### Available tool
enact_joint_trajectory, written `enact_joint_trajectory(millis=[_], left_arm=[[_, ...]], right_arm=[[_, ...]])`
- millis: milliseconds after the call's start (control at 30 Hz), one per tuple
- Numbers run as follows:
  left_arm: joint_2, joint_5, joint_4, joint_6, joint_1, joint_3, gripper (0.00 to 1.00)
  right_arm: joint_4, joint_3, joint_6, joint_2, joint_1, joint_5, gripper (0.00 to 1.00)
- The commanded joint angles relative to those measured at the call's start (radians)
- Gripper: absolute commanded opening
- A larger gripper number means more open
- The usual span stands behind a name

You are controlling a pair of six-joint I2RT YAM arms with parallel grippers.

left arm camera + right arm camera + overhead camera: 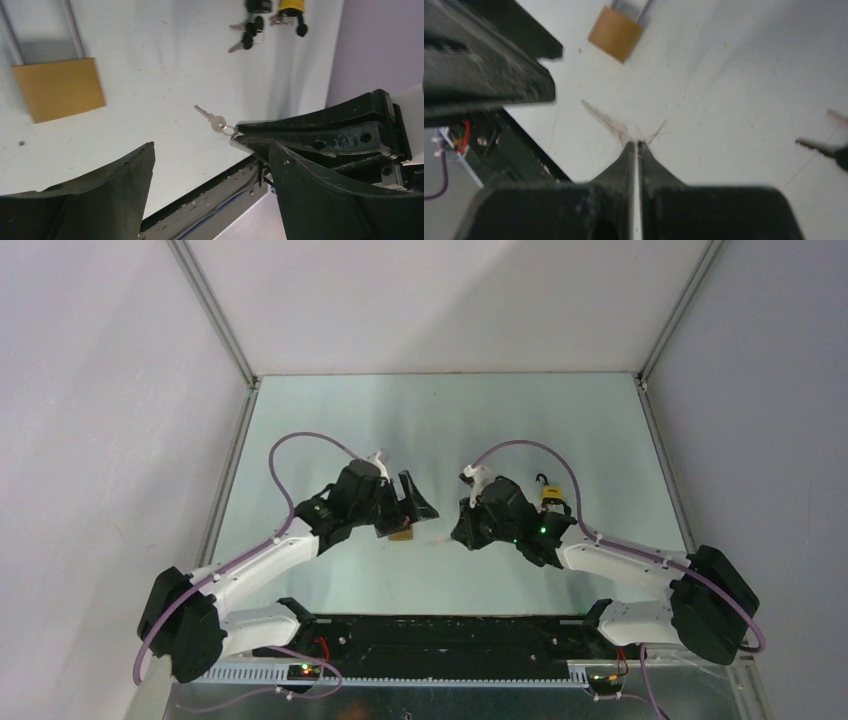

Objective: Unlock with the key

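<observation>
The key [210, 118] is small and silver and sits out over the pale table [450, 420] between the two arms. Its blade points toward the brass padlock [60, 89]. Its ring end is at the very tips of the right gripper [636, 146]. That gripper's fingers [310, 132] are pressed together with no gap between them and pinch the key there. In the right wrist view the key is smeared by blur. I cannot tell whether the blade touches the table or hangs just above it.

The brass padlock lies flat on the table, apart from the key. Its long shackle [74, 25] runs away from the left wrist camera and out of that view. From above, the left gripper [408, 508] hangs over the padlock and covers most of it, so only a corner of the brass body shows below the gripper.

Farther off, a yellow padlock [290, 5] and a bunch of black-headed keys [247, 35] lie near each other at the top edge of the left wrist view, well apart from the brass one. From above, the yellow padlock sits just behind the right wrist. A black rail [440, 632] runs along the near edge of the table between the two arm bases.

The left gripper's fingers [115, 190] stand wide apart. They hold nothing, with tabletop and the key showing between them.
</observation>
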Motion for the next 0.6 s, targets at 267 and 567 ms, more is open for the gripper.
enact_joint_trajectory(millis=[267, 567], left_arm=[[0.004, -0.049, 0.245, -0.143, -0.075, -0.009, 0.69], [-0.201, -0.412, -0.177, -0.090, 0.002, -0.025, 0.85]], right_arm=[[0.155, -0.018, 0.092, -0.100, 0.069, 0.204, 0.00], [0.065, -0.019, 0.060, -0.101, 0.097, 0.236, 0.13]])
